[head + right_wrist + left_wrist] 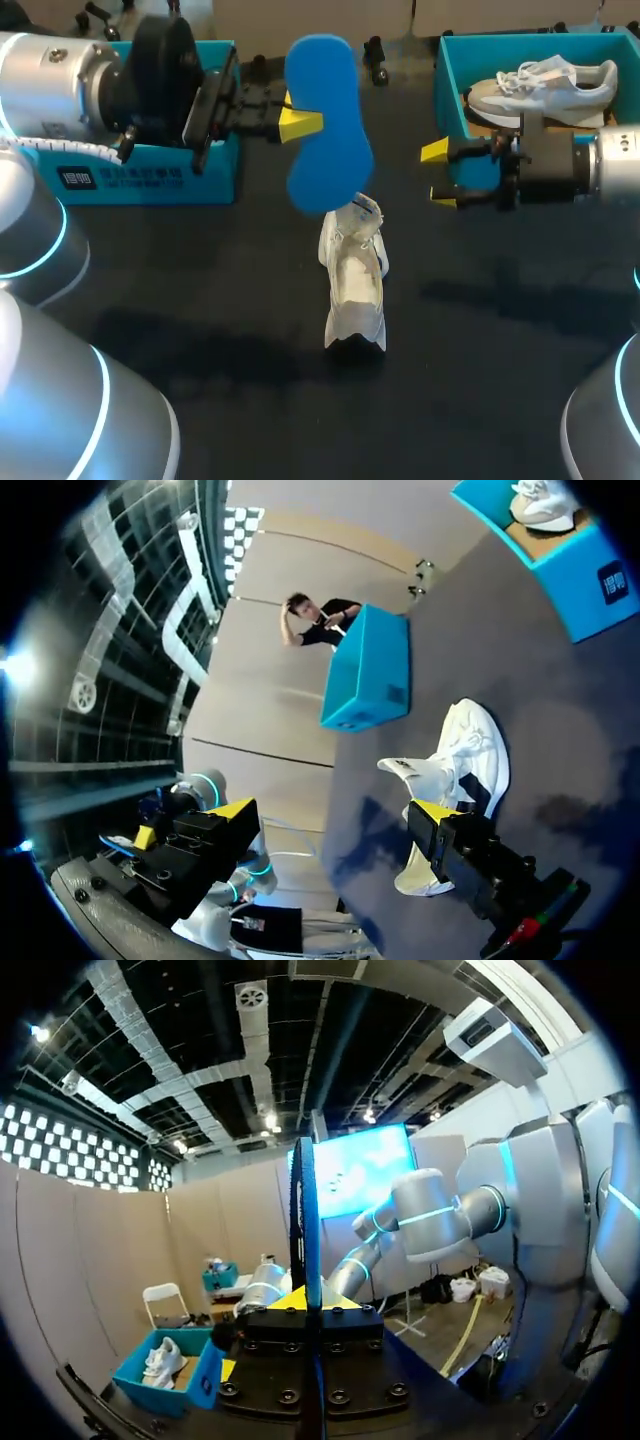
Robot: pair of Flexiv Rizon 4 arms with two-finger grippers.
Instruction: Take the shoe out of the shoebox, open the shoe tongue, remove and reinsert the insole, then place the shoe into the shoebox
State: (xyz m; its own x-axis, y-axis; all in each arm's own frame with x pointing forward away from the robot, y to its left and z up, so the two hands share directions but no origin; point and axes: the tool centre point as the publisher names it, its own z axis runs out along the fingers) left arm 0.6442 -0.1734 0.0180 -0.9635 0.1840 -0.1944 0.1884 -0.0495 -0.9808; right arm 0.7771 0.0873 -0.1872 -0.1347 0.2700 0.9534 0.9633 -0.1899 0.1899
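Aloft over the dark table (pixel 480 350), the blue insole (pixel 325 120) stands on end in the left gripper (pixel 300 122), whose yellow-tipped fingers are pinched onto it from both sides. The left wrist view shows the insole edge-on, a thin dark line rising from between the tips. Just below it the white shoe (pixel 355 285) rests on the table, out of its box and roughly midway between the two blue boxes, with its laces and toe at the end nearest the insole. Whether the insole's lower end touches the shoe cannot be told. Holding the insole upright over the shoe looks like a set-up for feeding it back in end first, so the task appears to be at the reinsertion step, with the return to the box not yet done. The right gripper (pixel 440 175) hovers just in front of the shoebox (pixel 450 110), jaws spread wide and empty. In the right wrist view the shoe lies ahead of one finger, apart from it. That stance probably leaves the right gripper ready to steady the shoe or hold back the tongue while the insole goes in. A second shoe (pixel 545 85) lies inside the shoebox, and the other blue box (pixel 150 175) sits beneath the left arm (pixel 60 80)
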